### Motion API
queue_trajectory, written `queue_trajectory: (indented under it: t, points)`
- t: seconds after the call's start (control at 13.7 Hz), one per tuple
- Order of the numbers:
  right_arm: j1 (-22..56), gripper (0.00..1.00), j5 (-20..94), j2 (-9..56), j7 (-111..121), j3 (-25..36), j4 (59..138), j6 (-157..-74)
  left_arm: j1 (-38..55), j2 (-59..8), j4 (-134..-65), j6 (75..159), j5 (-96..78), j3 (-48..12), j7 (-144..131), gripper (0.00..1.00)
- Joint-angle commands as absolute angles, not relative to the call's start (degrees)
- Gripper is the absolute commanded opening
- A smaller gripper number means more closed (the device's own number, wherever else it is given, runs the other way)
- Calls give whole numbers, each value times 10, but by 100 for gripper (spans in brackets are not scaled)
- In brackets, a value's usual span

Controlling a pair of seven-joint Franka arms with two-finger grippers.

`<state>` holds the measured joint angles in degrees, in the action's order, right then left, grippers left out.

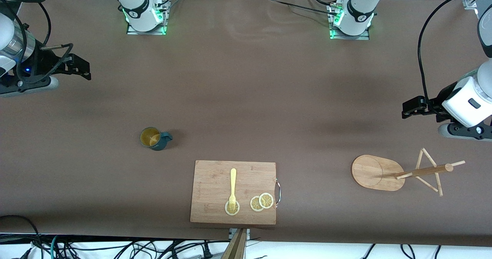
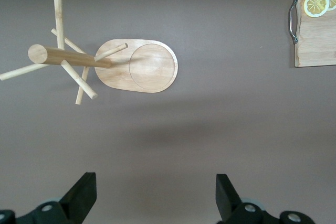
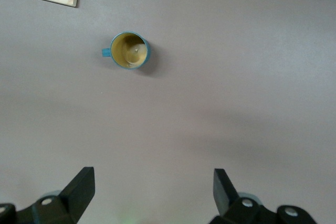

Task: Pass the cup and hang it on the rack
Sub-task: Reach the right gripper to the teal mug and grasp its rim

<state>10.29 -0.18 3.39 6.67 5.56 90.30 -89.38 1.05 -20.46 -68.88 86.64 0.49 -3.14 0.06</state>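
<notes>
Right gripper [image 3: 149, 195]: fingers [image 3: 79, 190] spread wide, nothing between them; it hangs over bare table at the right arm's end. Left gripper [image 2: 155, 198]: fingers [image 2: 81, 192] likewise released and empty, over bare table at the left arm's end. Both arms wait at the table's ends.

The cup [image 1: 155, 138] stands upright on the table [image 1: 246, 97], well apart from both grippers, with its handle pointing to 3 o'clock in the front view. The cutting board [image 1: 215, 182] lies at 4 o'clock from the cup, nearer the front camera. On it rest a yellow fork [image 1: 232, 188] and three lemon slices [image 1: 261, 202], the fork's tines on one slice.

The rack [image 1: 388, 171] stands on its oval base at 3 o'clock from the board, toward the left arm's end, pegs bare.
</notes>
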Motion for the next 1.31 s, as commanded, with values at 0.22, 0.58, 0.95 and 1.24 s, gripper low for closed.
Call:
queue_trajectory:
  t: [0.22, 0.58, 0.95, 1.24]
  points:
    - [100, 100, -4, 32, 74, 55, 901, -900, 12, -211, -672, 863, 11, -33, -4, 100]
    - [100, 100, -2, 45, 67, 53, 898, -912, 11, -211, -672, 863, 11, -33, -4, 100]
    - [105, 100, -2, 152, 68, 53, 896, -904, 11, -211, -672, 863, 11, -33, -4, 100]
    - [111, 100, -1, 175, 72, 48, 918, -968, 10, -212, -672, 863, 11, -33, -3, 100]
